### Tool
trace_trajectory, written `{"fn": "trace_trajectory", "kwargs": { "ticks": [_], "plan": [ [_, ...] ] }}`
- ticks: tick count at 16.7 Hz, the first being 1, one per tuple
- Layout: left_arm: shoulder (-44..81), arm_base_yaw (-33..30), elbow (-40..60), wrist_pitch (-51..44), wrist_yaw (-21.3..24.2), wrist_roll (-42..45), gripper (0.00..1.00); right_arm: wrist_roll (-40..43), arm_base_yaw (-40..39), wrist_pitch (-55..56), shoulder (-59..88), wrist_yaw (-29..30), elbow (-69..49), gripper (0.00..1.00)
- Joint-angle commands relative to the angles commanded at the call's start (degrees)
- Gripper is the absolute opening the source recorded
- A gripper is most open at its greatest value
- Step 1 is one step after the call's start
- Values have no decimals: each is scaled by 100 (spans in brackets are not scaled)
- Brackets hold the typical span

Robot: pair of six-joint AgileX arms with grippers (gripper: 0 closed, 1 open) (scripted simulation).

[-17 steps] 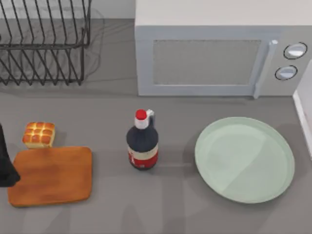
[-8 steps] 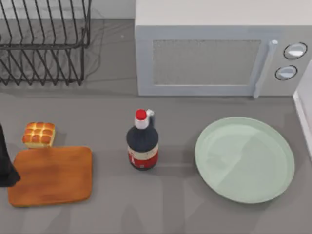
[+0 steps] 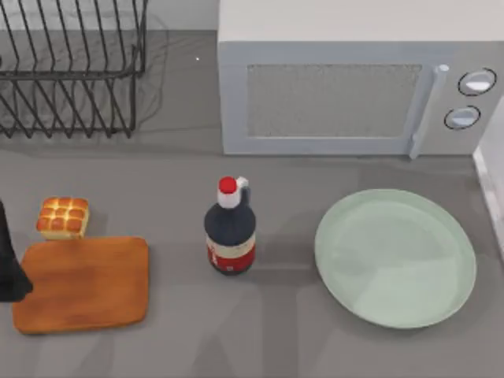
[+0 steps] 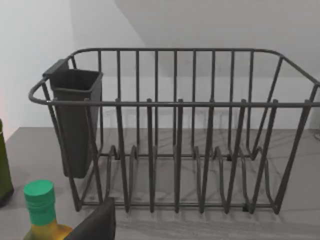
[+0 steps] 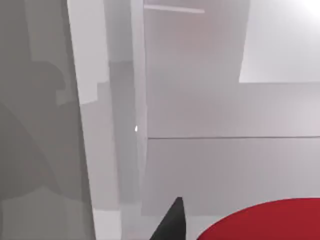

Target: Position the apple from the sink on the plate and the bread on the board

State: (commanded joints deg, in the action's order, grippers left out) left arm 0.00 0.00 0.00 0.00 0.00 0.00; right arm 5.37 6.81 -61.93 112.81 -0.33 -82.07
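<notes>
The bright red apple (image 5: pixel 265 222) lies close under my right gripper (image 5: pixel 172 222), against the white sink walls (image 5: pixel 210 170). The pale green plate (image 3: pixel 395 257) sits bare at the table's right, next to the sink's white rim (image 3: pixel 491 189). At the left, the golden bread (image 3: pixel 63 217) rests on the table just behind the wooden board (image 3: pixel 83 283), apart from it. My left arm (image 3: pixel 9 264) stands at the left edge beside the board, and a dark part of its gripper (image 4: pixel 95 224) faces the dish rack (image 4: pixel 175 135).
A dark bottle with a red cap (image 3: pixel 230 228) stands mid-table between board and plate. The microwave (image 3: pixel 346 87) fills the back right and the wire dish rack (image 3: pixel 71 71) the back left. A green-capped bottle (image 4: pixel 41 210) is near the left gripper.
Faint shadows across the plate and the table's front have shifted. The bread, board, bottle, plate and left arm stay where they were.
</notes>
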Motion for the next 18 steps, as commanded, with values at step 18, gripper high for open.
{"fn": "trace_trajectory", "kwargs": {
  "ticks": [18],
  "plan": [
    [0,0,0,0,0,0,100,-3336,-3396,-904,-562,37,-610,0]
  ]
}}
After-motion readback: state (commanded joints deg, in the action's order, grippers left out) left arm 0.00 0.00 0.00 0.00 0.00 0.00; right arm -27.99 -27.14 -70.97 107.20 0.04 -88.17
